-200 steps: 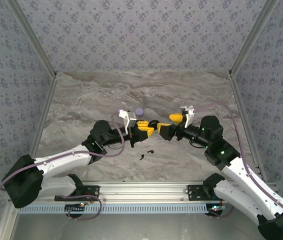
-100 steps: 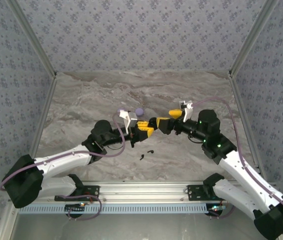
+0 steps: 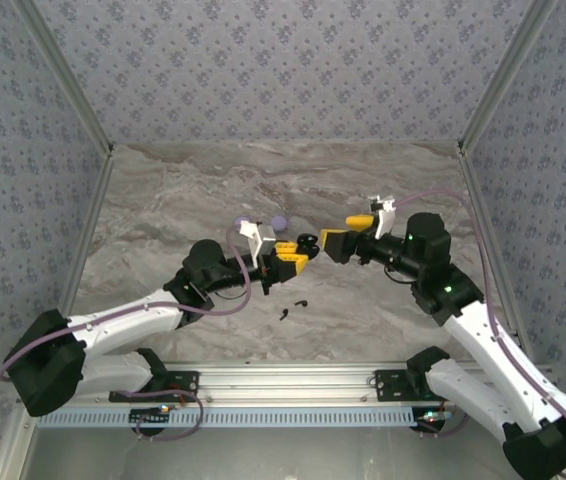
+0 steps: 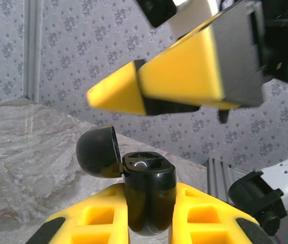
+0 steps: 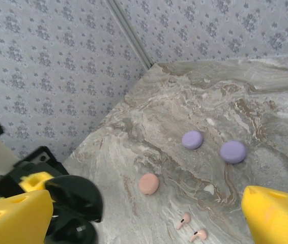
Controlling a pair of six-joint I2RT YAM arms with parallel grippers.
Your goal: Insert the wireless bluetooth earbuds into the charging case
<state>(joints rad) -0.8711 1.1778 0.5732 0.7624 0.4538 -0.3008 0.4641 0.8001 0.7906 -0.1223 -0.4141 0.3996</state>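
The left gripper [image 3: 296,257] is clamped on the black charging case [image 4: 147,195], which stands upright with its lid [image 4: 98,151] hinged open; the black earbuds [image 3: 301,300] lie loose on the table [image 3: 163,200], on the near side of that gripper. The right gripper [image 3: 343,232] hovers just right of the case, fingers spread and empty; the black pair lies near and left of it, so this free arm looks best placed to descend for them.
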